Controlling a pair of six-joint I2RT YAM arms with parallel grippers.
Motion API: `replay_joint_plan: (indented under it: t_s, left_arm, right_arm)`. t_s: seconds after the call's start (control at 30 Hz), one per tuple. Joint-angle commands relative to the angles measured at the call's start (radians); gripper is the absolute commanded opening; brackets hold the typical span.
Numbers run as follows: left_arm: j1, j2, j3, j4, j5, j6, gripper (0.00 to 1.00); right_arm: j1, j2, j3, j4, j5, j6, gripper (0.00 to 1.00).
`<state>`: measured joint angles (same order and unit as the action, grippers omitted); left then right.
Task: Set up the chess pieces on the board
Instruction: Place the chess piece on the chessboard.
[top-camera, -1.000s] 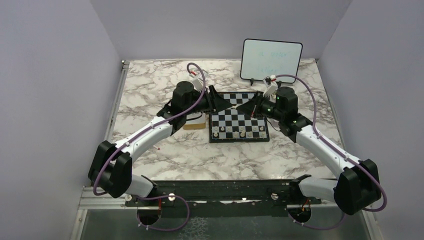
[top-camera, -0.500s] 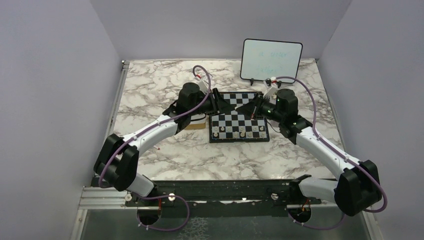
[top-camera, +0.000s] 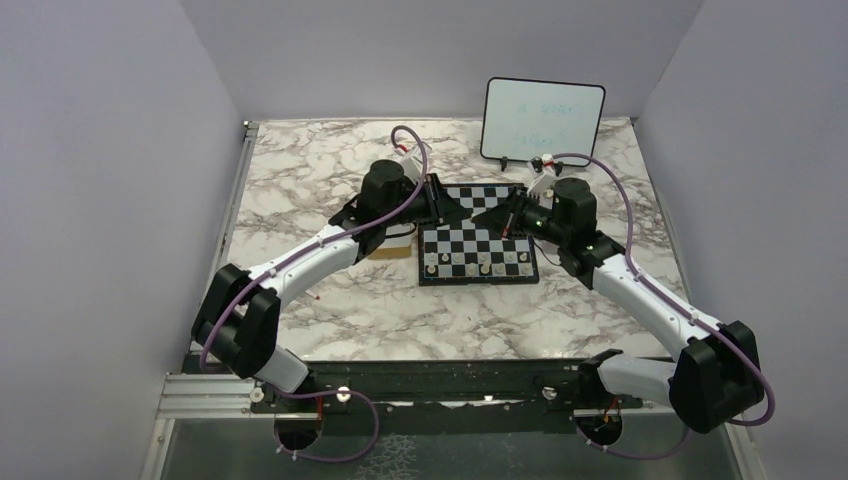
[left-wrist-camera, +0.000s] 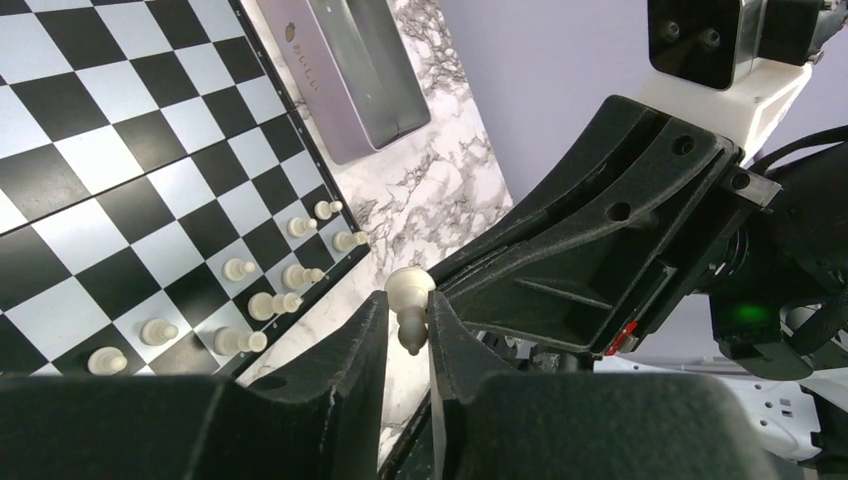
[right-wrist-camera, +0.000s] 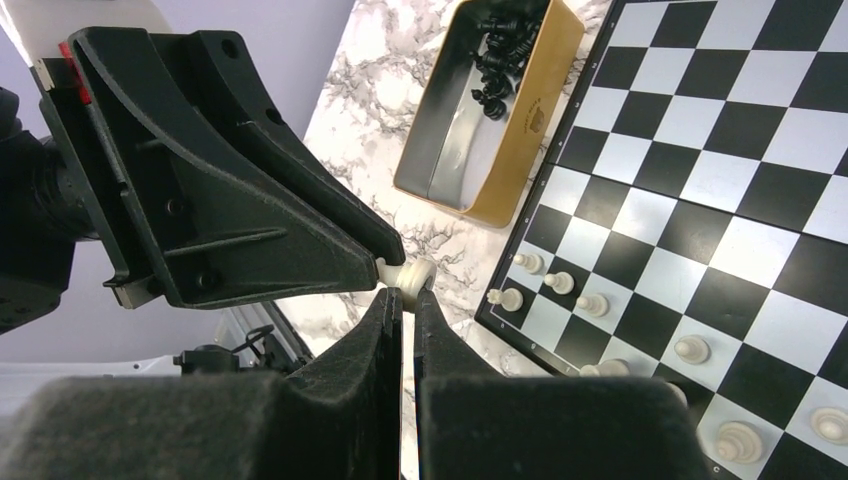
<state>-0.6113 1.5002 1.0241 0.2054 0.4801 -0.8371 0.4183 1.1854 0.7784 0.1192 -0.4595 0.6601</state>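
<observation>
Cream piece (left-wrist-camera: 410, 287) mid-air above the board (top-camera: 480, 250) | your left tool (left-wrist-camera: 407, 305) is closing on it | right tool (right-wrist-camera: 407, 296) nips it, hold unclear | probably a handover to reorient it

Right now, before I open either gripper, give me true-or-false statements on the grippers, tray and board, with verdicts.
1. The held piece sits between the left gripper's fingers. True.
2. The right gripper's tips meet that same piece. True.
3. The board's rows nearest the arm bases are bare. False: cream pieces stand there.
4. The gold tray holds cream pieces. False: it holds black pieces.
5. The whiteboard lies flat. False: it stands upright behind the board.
</observation>
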Motion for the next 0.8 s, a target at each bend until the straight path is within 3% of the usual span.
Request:
replay_joint_plan:
  t_s: [0.0,0.2,0.4,0.6,0.7,0.73,0.77]
  left_arm:
    - [-0.008,0.002,0.049,-0.053,-0.051,0.077,0.18]
    - [-0.023,-0.004,0.088,-0.141,-0.102,0.165,0.08]
    - [-0.039,-0.023,0.109,-0.241,-0.164,0.245,0.07]
    - [-0.053,-0.049,0.131,-0.393,-0.212,0.349,0.07]
    - [-0.086,-0.048,0.152,-0.483,-0.269,0.396,0.07]
    - [-0.1,-0.041,0.164,-0.515,-0.291,0.412,0.07]
    - [-0.118,-0.033,0.177,-0.55,-0.317,0.428,0.07]
  right_arm:
    - [0.007,-0.022,-0.008,0.01,-0.012,-0.025,0.09]
    - [0.007,-0.024,-0.007,-0.006,-0.013,-0.041,0.18]
    - [0.007,-0.061,-0.007,-0.046,0.021,-0.065,0.4]
    - [0.007,-0.139,-0.026,-0.096,0.081,-0.124,0.55]
    - [0.007,-0.191,-0.05,-0.111,0.099,-0.147,0.74]
    - [0.007,-0.207,-0.057,-0.116,0.111,-0.152,0.9]
    - [0.007,-0.222,-0.061,-0.117,0.126,-0.157,0.99]
